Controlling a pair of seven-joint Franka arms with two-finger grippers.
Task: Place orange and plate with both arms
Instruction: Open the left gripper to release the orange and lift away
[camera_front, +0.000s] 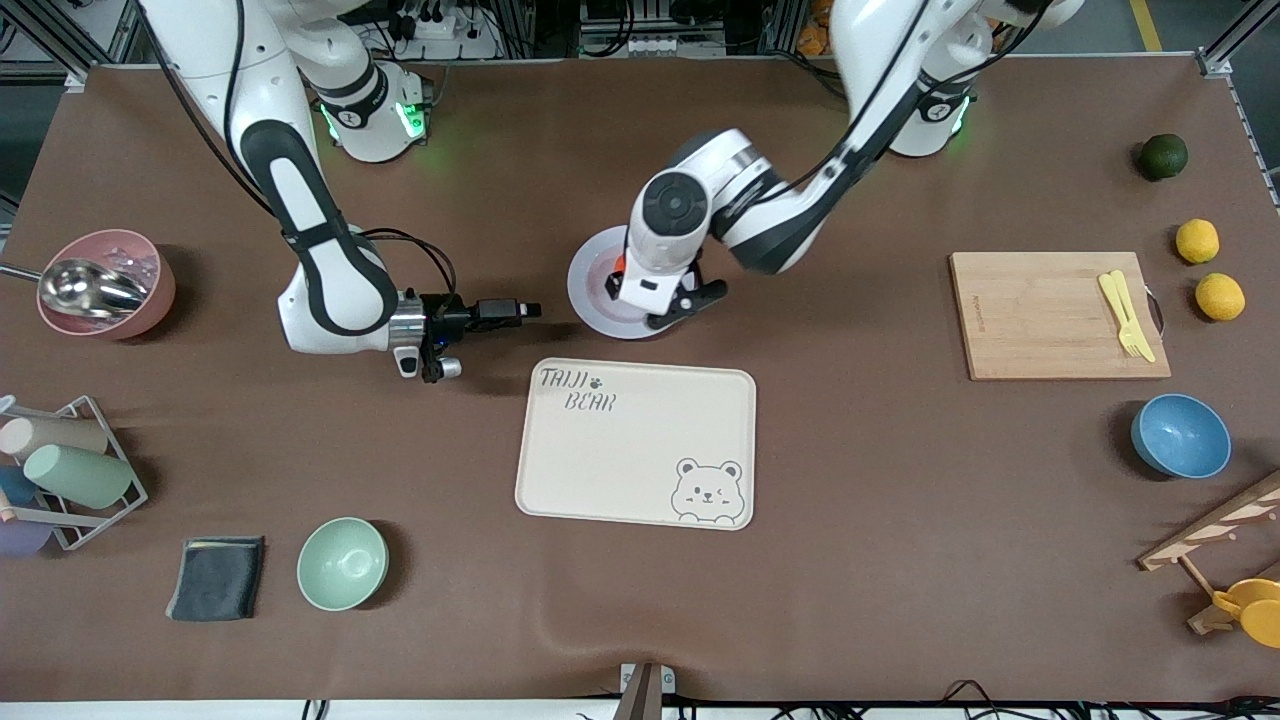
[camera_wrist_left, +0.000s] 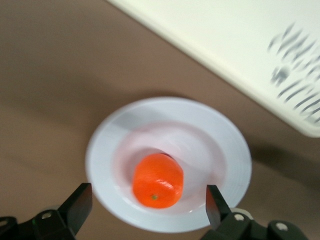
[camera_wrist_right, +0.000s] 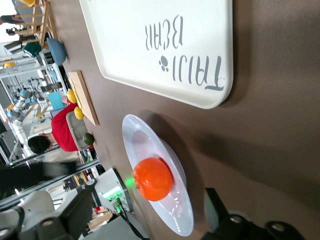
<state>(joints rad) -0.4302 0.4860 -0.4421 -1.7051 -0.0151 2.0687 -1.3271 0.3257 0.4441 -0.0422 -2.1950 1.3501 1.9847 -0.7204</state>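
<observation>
The orange lies in the middle of the pale plate, which stands on the brown table just farther from the front camera than the cream bear tray. In the front view the left arm hides most of the orange and part of the plate. My left gripper hangs over the plate, open and empty, with one finger on each side of the orange. My right gripper is low, beside the plate toward the right arm's end, open and empty. It faces the plate's rim and the orange.
The cream bear tray lies nearer the front camera than the plate. A wooden board with a yellow fork, two lemons, a dark green fruit and a blue bowl are toward the left arm's end. A pink bowl, a mint bowl, a cup rack and a grey cloth are toward the right arm's end.
</observation>
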